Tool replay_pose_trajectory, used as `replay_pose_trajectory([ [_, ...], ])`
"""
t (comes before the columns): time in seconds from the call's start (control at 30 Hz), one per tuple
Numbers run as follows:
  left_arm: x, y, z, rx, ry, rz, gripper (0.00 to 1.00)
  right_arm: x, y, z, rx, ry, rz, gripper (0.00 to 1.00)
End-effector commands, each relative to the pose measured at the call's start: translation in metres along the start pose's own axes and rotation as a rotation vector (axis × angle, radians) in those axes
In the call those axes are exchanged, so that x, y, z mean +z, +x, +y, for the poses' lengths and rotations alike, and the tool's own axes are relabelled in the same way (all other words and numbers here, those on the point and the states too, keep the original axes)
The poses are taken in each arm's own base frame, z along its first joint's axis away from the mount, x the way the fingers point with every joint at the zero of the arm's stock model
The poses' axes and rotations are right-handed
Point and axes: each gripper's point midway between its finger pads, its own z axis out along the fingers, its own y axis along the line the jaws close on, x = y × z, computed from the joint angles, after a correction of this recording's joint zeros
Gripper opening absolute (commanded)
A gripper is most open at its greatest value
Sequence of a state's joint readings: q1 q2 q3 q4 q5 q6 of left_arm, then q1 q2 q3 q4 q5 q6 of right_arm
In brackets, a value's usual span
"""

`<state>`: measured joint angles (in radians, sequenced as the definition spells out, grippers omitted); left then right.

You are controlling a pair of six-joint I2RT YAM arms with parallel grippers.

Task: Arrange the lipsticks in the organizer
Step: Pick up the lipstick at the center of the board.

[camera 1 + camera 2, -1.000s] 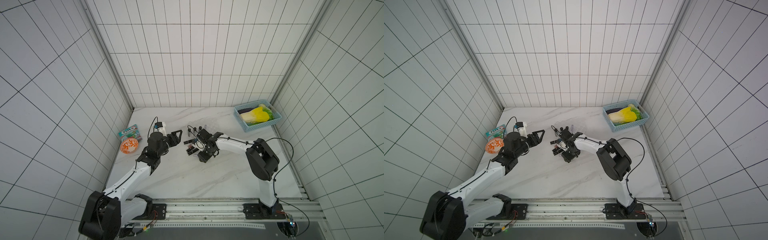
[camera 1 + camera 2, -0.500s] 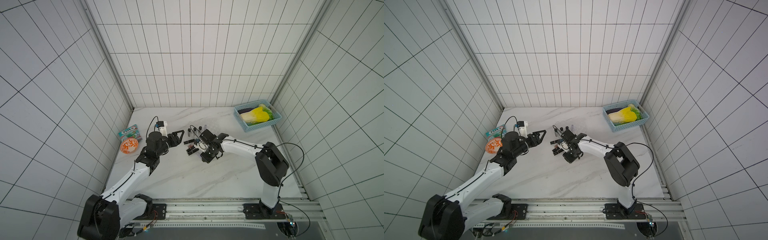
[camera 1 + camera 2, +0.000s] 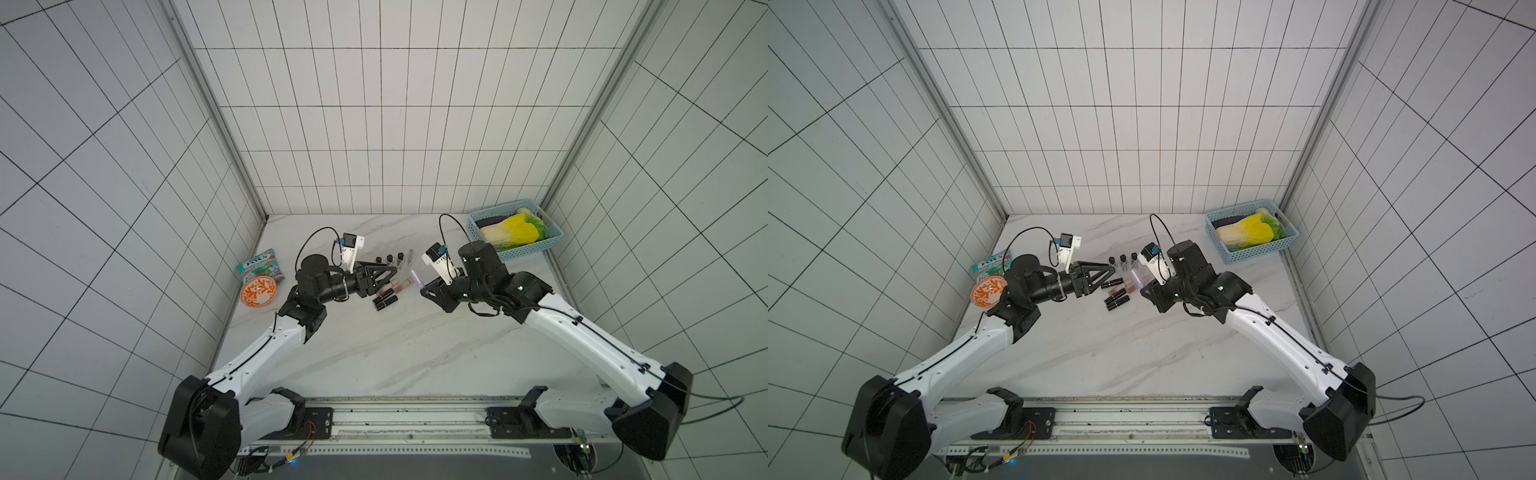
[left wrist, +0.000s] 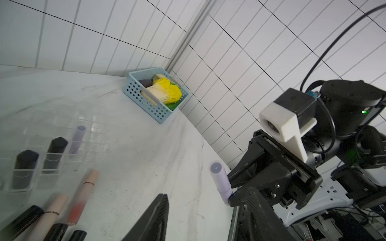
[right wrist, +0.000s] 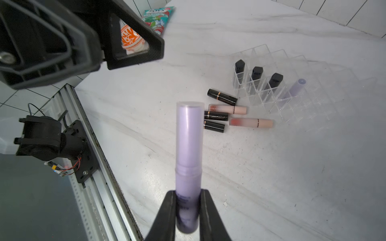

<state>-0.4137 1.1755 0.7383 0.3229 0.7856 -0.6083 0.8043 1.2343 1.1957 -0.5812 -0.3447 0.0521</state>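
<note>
lipstick: lilac | basket: light blue | bowl: orange, white leaf pattern | table: grey-veined white marble

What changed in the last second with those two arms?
The right jaws shut on a lilac lipstick and lifted it off the table, pulling back from the organizer. The left jaws, open and empty, edged nearer the loose lipsticks. Those, the organizer, basket and bowl stayed put.

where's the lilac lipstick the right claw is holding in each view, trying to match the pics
In both top views: lilac lipstick mid-table at the right claw's tip.
Left wrist: lilac lipstick juts from the right claw, apart from the organizer.
Right wrist: lilac lipstick in the foreground, clamped in the claw.
Shared landmark: clear organizer holding three black lipsticks.
</note>
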Motion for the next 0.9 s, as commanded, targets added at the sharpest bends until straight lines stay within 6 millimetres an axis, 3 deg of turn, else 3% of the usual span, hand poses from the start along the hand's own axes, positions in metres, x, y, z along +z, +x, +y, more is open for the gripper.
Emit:
replay_pose_trajectory([
  [0.0,0.012,0.004,-0.023,0.062,0.091,0.051,0.48,0.0,0.006,0.01,0.034,-0.062,0.007,0.19],
  [0.23,0.028,0.01,-0.033,0.073,0.114,0.073,0.48,-0.005,0.0,0.02,0.034,-0.116,-0.015,0.19],
  [0.47,0.033,0.015,-0.029,0.065,0.112,0.089,0.42,-0.006,-0.001,0.027,0.037,-0.159,-0.023,0.19],
  [0.73,0.035,0.013,-0.031,0.072,0.112,0.08,0.14,-0.006,0.0,0.028,0.034,-0.157,-0.022,0.23],
  [0.8,0.037,0.013,-0.03,0.074,0.101,0.081,0.1,-0.009,0.0,0.02,0.035,-0.109,-0.035,0.34],
  [0.87,0.041,0.011,-0.026,0.091,0.065,0.089,0.09,-0.015,-0.001,0.011,0.036,-0.053,-0.056,0.57],
])
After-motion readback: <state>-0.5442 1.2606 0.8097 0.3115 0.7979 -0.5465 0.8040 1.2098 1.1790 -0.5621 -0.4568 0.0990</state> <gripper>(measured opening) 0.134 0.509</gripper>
